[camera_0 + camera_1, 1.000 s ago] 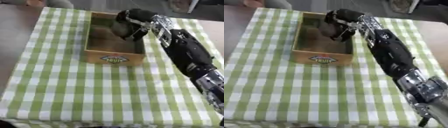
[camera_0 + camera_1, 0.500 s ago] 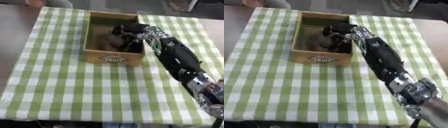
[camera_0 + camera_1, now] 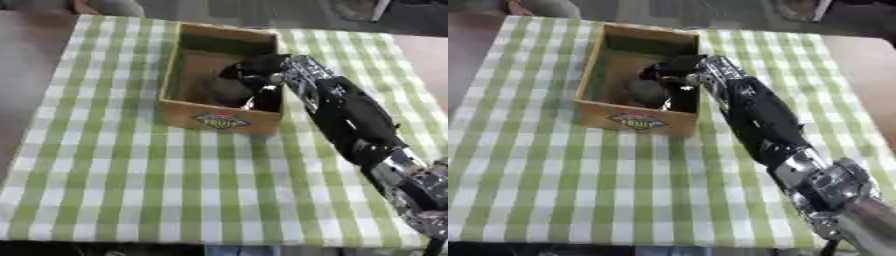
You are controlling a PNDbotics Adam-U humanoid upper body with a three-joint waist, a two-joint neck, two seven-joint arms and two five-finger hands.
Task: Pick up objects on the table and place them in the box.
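A wooden box point(image 3: 219, 120) with a fruit label on its front wall stands on the green checked cloth. My right arm comes in from the lower right, and my right hand point(image 3: 259, 74) is down inside the box by its right wall. Its dark fingers point(image 3: 677, 101) curl round a dull grey-brown rounded object point(image 3: 646, 90) low in the box, close to the floor. I cannot tell whether the object rests on the floor. The left hand shows in neither view.
The green-and-white checked cloth point(image 3: 131, 175) covers the table, with bare brown tabletop point(image 3: 26, 65) at the left. My right forearm point(image 3: 359, 125) lies across the cloth to the right of the box. A person's sleeve shows at the far edge.
My right hand has gone down from above the box's far right corner into the box, taking the dark object with it. The view has also shifted.
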